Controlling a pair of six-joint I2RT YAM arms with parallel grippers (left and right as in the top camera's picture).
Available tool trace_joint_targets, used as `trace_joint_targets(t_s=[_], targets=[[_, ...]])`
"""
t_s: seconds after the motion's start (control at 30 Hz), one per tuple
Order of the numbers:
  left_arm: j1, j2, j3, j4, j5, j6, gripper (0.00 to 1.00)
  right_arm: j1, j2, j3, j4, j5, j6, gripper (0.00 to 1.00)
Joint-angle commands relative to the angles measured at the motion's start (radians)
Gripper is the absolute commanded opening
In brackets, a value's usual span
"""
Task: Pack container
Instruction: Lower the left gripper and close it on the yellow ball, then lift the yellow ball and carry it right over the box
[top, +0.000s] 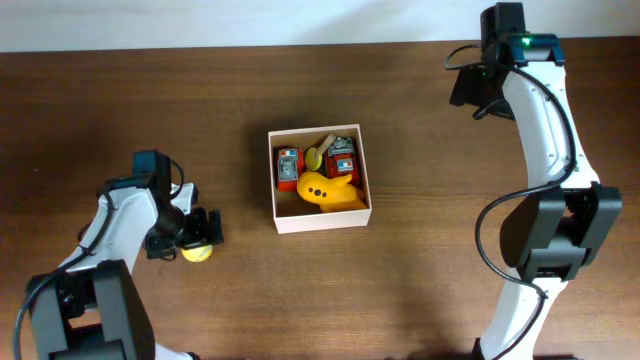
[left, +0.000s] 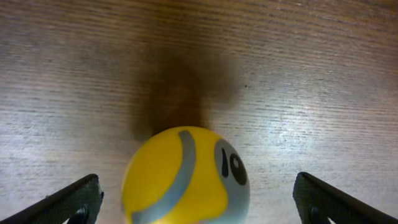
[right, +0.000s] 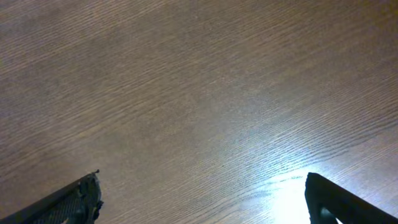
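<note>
The container (top: 322, 221) is a small square white-walled box at the table's middle. It holds two red and grey toys (top: 288, 166), a yellow toy (top: 330, 190) and a small yellow-green piece (top: 314, 157). A yellow ball toy with a grey band and a black eye (left: 186, 177) lies on the table to the left (top: 196, 253). My left gripper (top: 200, 236) is open around it (left: 199, 208), with gaps on both sides. My right gripper (top: 472, 88) is open and empty over bare wood at the back right (right: 202, 199).
The brown wooden table (top: 450, 200) carries only the box and the ball. The table's far edge runs along the top of the overhead view, close to the right arm.
</note>
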Motion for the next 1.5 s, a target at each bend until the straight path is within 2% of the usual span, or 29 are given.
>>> trace_joint_targets(t_s=[0.0,0.1,0.17,0.33,0.4,0.5,0.97,1.47], targets=[[0.000,0.003,-0.042,0.028,0.029,0.016,1.00,-0.004,0.004,0.000,0.000,0.008,0.004,0.99],[0.000,0.004,-0.068,0.049,0.029,0.015,0.97,-0.004,0.004,0.000,0.000,0.008,0.004,0.99],[0.000,0.005,-0.074,0.053,0.029,0.015,0.90,-0.004,0.004,0.000,0.000,0.008,0.004,0.99],[0.000,0.005,-0.074,0.054,0.029,0.014,0.58,-0.004,0.004,0.000,0.000,0.008,0.004,0.99],[0.000,0.005,-0.074,0.055,0.029,0.014,0.51,-0.004,0.004,0.000,0.000,0.008,0.004,0.99],[0.000,0.005,-0.074,0.065,0.029,0.013,0.47,-0.004,0.004,0.000,0.000,0.008,0.004,0.99],[0.000,0.005,-0.044,0.112,0.038,-0.016,0.46,-0.004,0.004,0.000,0.000,0.008,0.004,0.99],[-0.019,0.005,0.245,-0.051,0.048,-0.009,0.46,-0.004,0.004,0.000,0.000,0.008,0.004,0.99]])
